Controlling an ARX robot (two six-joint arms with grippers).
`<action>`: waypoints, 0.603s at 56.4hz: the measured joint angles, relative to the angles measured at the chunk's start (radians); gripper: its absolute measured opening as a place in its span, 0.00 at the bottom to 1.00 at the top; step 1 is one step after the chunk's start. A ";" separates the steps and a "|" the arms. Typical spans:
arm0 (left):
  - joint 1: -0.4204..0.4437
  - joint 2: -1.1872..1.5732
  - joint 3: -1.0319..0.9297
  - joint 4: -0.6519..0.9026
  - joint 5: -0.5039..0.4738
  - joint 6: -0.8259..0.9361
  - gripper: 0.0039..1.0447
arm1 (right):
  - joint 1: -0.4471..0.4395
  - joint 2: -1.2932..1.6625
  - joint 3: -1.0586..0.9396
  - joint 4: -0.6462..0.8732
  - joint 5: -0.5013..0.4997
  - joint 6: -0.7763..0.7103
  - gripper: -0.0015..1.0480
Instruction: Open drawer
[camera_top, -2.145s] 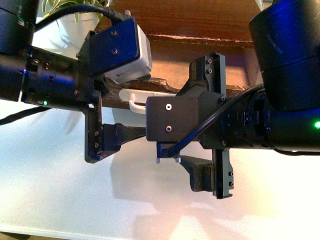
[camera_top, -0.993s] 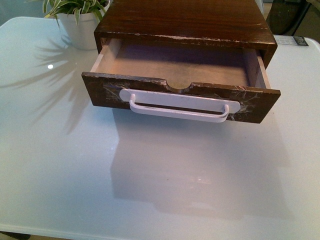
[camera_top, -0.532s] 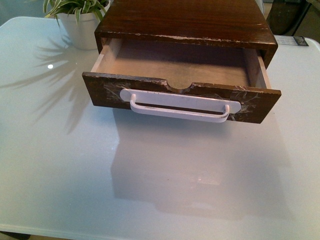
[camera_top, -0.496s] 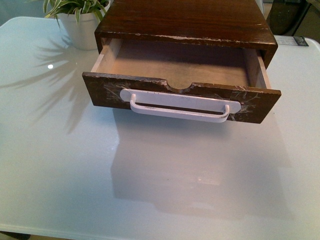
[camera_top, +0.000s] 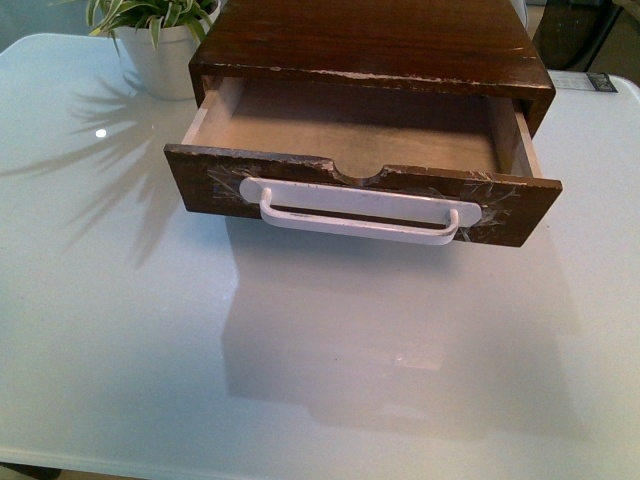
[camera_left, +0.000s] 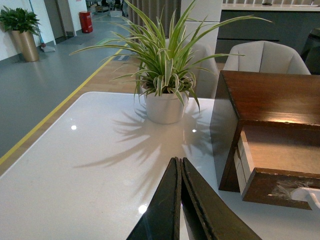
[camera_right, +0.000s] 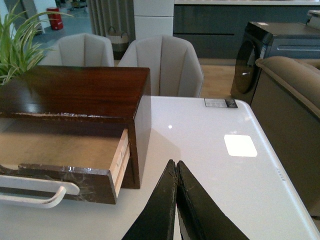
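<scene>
The dark brown wooden drawer (camera_top: 520, 215) stands pulled out of its cabinet (camera_top: 370, 40), its pale inside bare. Its front has whitish scratches, a half-round notch in the top edge and a wide white bar handle (camera_top: 355, 212). Neither arm shows in the front view. My left gripper (camera_left: 178, 162) is shut and empty above the table, left of the cabinet; the drawer (camera_left: 280, 187) lies to its right. My right gripper (camera_right: 176, 165) is shut and empty above the table, right of the cabinet, with the drawer (camera_right: 95, 182) and handle (camera_right: 37, 192) to its left.
A potted spider plant (camera_top: 160, 45) in a white pot stands at the back left beside the cabinet; it also shows in the left wrist view (camera_left: 165, 102). The white glossy table (camera_top: 300, 380) spreads in front. Chairs (camera_right: 165, 65) and a sofa (camera_right: 295, 100) stand beyond the table's edge.
A few seconds ago both arms filled the front view close to the handle. They have since pulled out of that view. The drawer has stayed open and still for the last second.
</scene>
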 joint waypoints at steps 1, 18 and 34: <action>0.000 -0.014 -0.001 -0.013 0.000 0.000 0.02 | 0.000 -0.002 -0.002 0.001 0.000 0.000 0.02; 0.000 -0.204 -0.002 -0.182 0.000 0.000 0.02 | 0.000 -0.097 -0.019 -0.052 0.000 0.000 0.02; 0.000 -0.385 -0.002 -0.356 0.000 0.000 0.02 | 0.000 -0.193 -0.019 -0.150 0.000 0.000 0.02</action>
